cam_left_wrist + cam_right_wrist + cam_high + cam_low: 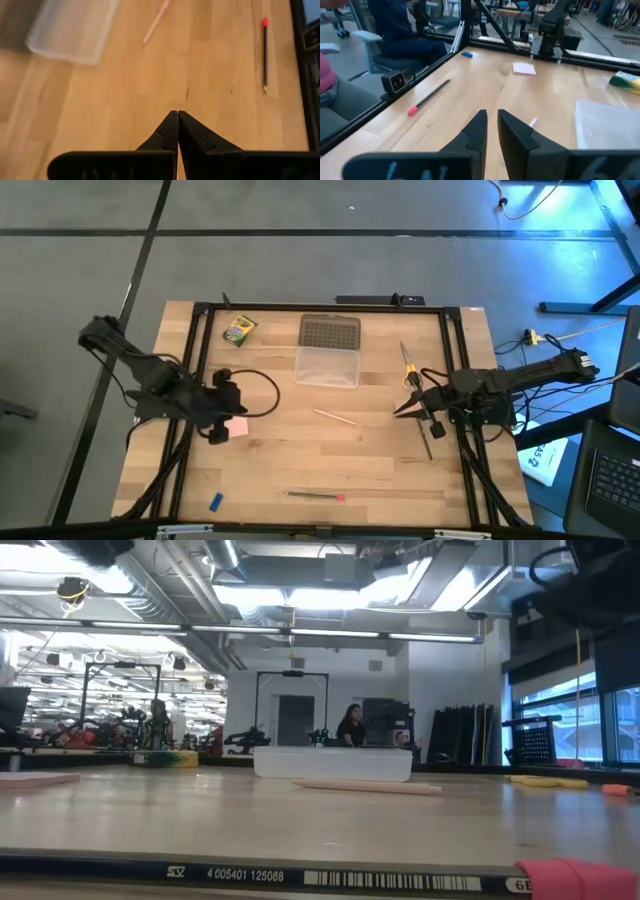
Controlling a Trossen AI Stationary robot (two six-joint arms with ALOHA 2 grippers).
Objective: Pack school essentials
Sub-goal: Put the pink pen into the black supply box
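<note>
Packing appears not yet begun, with every item lying loose on the desk [380, 460]. Nearest the front edge, a dark pencil with a pink eraser tip [315, 495] lies parallel to that edge, and a tiny blue eraser [216, 501] sits toward the front left corner. Farther in, the left hand [214, 433], its fingers pressed together and holding nothing, hovers at the left side just beside the pink square notepad [237, 427]. A pale, light-coloured pencil [334, 417] rests near the desk's middle. On the right side, the right hand [402, 411] hangs with its fingers a narrow gap apart, also empty, close by the yellow-handled scissors [408, 367]; a thin dark stick [426, 438], too slim to identify, lies near the right edge. Toward the back edge, the clear rectangular case [327, 366] lies open and looks empty, its grey studded lid [329, 332] lying flat behind it. The green-yellow crayon box [239, 330] sits at the back left corner. By this reading, all the collecting is left to do.
</note>
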